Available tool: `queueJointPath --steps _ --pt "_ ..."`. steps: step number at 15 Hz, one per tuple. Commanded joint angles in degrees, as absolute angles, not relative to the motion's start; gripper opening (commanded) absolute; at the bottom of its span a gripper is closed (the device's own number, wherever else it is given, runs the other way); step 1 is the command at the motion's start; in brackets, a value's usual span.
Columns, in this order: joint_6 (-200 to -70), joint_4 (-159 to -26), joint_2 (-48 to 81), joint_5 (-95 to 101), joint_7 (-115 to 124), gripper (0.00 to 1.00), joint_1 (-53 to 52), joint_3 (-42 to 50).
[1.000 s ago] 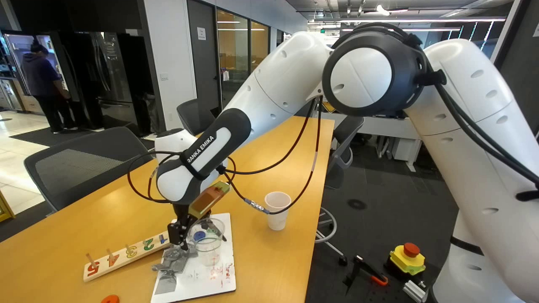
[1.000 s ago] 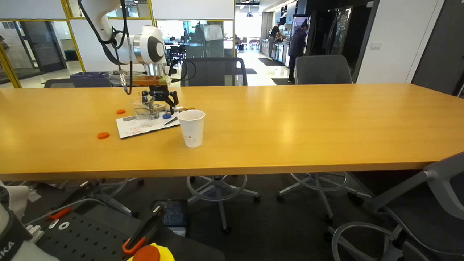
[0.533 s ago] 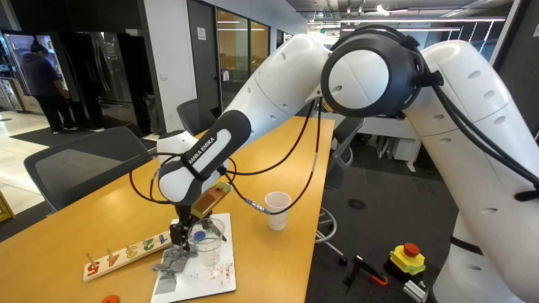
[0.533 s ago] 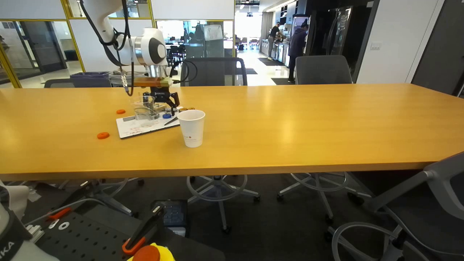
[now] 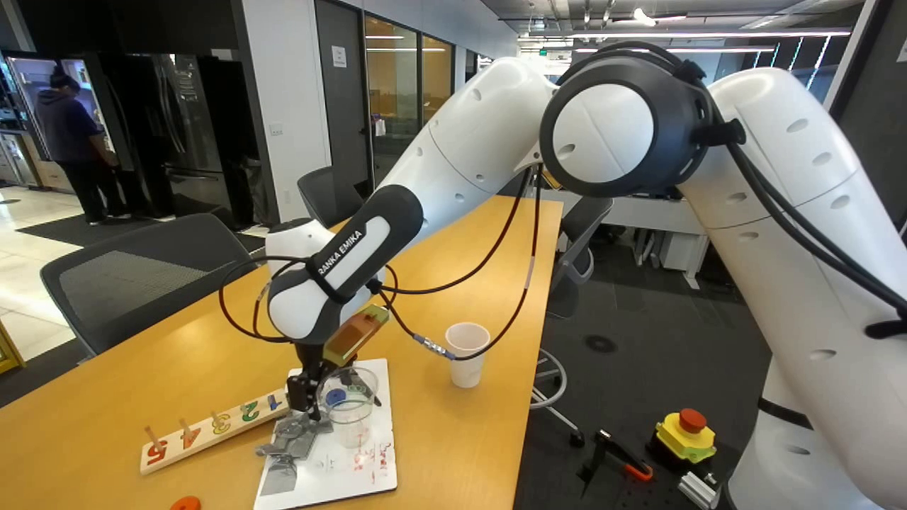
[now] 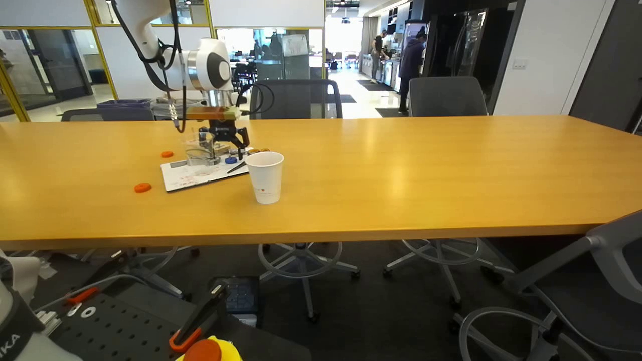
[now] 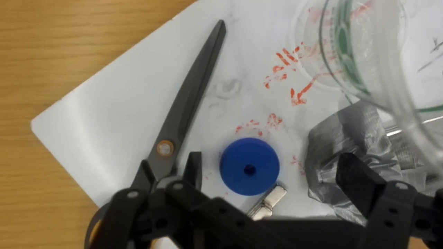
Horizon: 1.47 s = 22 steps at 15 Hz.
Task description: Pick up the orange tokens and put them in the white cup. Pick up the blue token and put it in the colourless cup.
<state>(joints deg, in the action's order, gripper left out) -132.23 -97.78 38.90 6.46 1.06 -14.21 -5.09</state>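
Gripper (image 7: 269, 159): jaws spread wide, nothing held. Blue token (image 7: 248, 155): lower centre of the wrist frame, seen between the jaws. Expect it light, rigid, slightly slippery — grip opposite edges, low. Avoid the clear cup (image 7: 391, 58), upper right — probably thin, easily tipped.

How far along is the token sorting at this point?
Done: nothing evident; no token shows in the clear cup, and the white cup hides its bottom.
In hand: the gripper is empty, its jaws open either side of the blue token in the wrist view.
Left: the blue token, on the whiteboard, into the clear cup; two orange tokens, on the table, into the white cup.
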Motion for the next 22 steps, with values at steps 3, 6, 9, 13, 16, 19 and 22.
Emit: queueJointPath --steps 3,6,9,13,16,19,22 --pt "-134.02 -97.16 39.43 6.03 -1.15 1.00 -12.80 -6.12" --pt "-135.72 -97.47 39.57 5.77 -2.19 1.00 -12.29 -6.55" --pt "-136.43 -97.43 39.90 5.80 -2.90 1.00 -12.01 -6.87" --pt "-136.01 -97.25 39.99 6.28 -2.61 1.00 -12.34 -6.51" --pt "-135.77 -97.29 39.79 6.57 -2.43 1.00 -12.57 -6.33" --pt "-135.48 -97.27 39.75 6.71 -2.28 1.00 -12.66 -6.18" --pt "-135.30 -97.20 39.82 6.85 -2.13 1.00 -12.75 -6.04"
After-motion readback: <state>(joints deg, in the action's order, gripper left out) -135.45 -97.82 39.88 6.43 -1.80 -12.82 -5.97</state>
